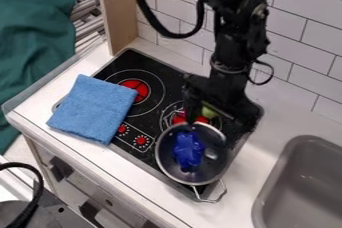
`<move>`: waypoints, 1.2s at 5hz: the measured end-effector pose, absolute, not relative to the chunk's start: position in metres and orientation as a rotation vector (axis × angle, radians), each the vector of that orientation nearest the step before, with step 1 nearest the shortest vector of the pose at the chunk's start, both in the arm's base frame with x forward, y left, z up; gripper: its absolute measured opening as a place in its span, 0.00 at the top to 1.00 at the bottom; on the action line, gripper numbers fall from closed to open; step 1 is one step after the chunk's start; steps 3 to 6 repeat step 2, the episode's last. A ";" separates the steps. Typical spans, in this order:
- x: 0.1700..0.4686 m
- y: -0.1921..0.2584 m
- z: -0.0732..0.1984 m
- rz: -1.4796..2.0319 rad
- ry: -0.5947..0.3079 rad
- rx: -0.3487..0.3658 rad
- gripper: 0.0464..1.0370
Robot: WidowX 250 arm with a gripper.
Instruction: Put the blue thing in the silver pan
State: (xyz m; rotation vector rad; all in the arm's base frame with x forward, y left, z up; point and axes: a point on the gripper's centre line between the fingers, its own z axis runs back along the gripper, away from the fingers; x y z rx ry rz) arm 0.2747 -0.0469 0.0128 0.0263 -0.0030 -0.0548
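the blue thing (189, 150) lies in the silver pan (201, 173), placing seemingly done; whether my jaws by its rim are open or gripping anything, i can't tell. next, rise clear.

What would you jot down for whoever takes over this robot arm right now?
Gripper: hangs low over the stove, by the silver pan's far rim; the blue thing looks free of it.
Things: the dark blue thing lies inside the silver pan, which sits on the stove's near right part.
Done: the blue thing is in the pan.
Left: seemingly nothing but backing the arm away, perhaps with care for the pan's rim.
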 end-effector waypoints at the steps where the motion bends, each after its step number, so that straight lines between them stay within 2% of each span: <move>1: 0.288 -0.052 0.026 0.013 -0.088 -0.004 0.03; 2: 0.295 -0.055 0.029 0.023 -0.121 -0.020 0.03; 6: 0.295 -0.055 0.029 0.023 -0.121 -0.020 0.03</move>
